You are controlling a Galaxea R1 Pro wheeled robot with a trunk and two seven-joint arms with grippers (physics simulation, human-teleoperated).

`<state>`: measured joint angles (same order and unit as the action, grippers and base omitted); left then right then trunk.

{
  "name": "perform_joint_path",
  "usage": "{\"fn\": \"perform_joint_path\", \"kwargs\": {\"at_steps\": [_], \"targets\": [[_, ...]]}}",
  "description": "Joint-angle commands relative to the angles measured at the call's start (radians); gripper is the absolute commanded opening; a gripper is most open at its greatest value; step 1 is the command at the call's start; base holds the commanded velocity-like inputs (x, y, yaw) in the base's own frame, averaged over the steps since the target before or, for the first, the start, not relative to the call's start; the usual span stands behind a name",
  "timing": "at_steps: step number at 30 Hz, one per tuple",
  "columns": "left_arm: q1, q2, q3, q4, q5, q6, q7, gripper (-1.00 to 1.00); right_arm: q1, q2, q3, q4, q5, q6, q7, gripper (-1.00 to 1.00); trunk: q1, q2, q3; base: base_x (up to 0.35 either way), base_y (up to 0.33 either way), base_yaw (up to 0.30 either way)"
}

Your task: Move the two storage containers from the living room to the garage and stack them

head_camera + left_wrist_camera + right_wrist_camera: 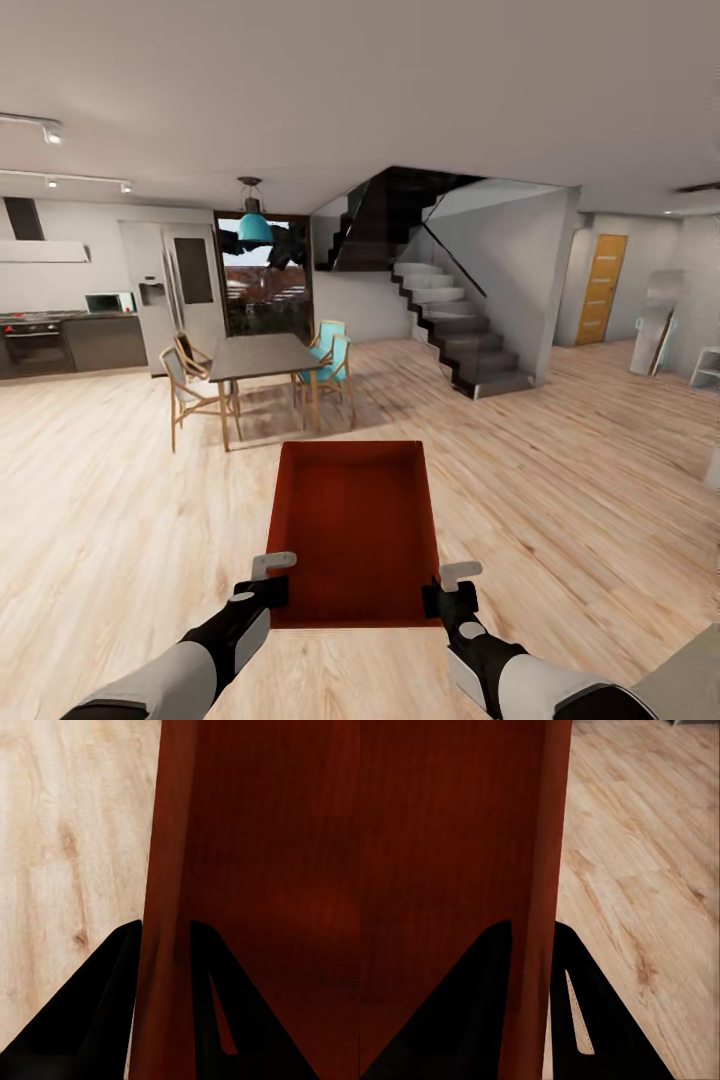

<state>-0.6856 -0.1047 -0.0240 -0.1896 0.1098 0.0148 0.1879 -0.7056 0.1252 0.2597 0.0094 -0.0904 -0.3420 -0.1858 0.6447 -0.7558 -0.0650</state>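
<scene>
I hold one container [355, 530] in front of me, above the wood floor [110, 520]: the left gripper [268, 578] is clamped on its left wall and the right gripper [450, 588] on its right wall. Further ahead stand a dining table [262, 356] and stairs [460, 330]. I judge the carrying is only begun; the garage and the stacking are left.

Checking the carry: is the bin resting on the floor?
No: the storage container hangs above the wood floor, gripped at both side walls.
</scene>
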Motion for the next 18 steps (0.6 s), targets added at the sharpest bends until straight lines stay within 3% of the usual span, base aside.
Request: {"fn": "perform_joint_path", "kwargs": {"at_steps": [1,18], "targets": [[0.0,0.034,0.009,0.001,0.008,0.002,0.03,-1.0,-0.002,0.001,-0.012,-0.002,-0.005,-0.021,-0.003,-1.0,0.001,-0.001,-0.002,0.321,0.0,-0.117],[0.0,0.034,0.009,0.001,0.008,0.002,0.03,-1.0,-0.002,0.001,-0.013,-0.002,-0.005,-0.021,-0.003,-1.0,0.001,-0.001,-0.002,0.322,0.0,-0.015]]}}
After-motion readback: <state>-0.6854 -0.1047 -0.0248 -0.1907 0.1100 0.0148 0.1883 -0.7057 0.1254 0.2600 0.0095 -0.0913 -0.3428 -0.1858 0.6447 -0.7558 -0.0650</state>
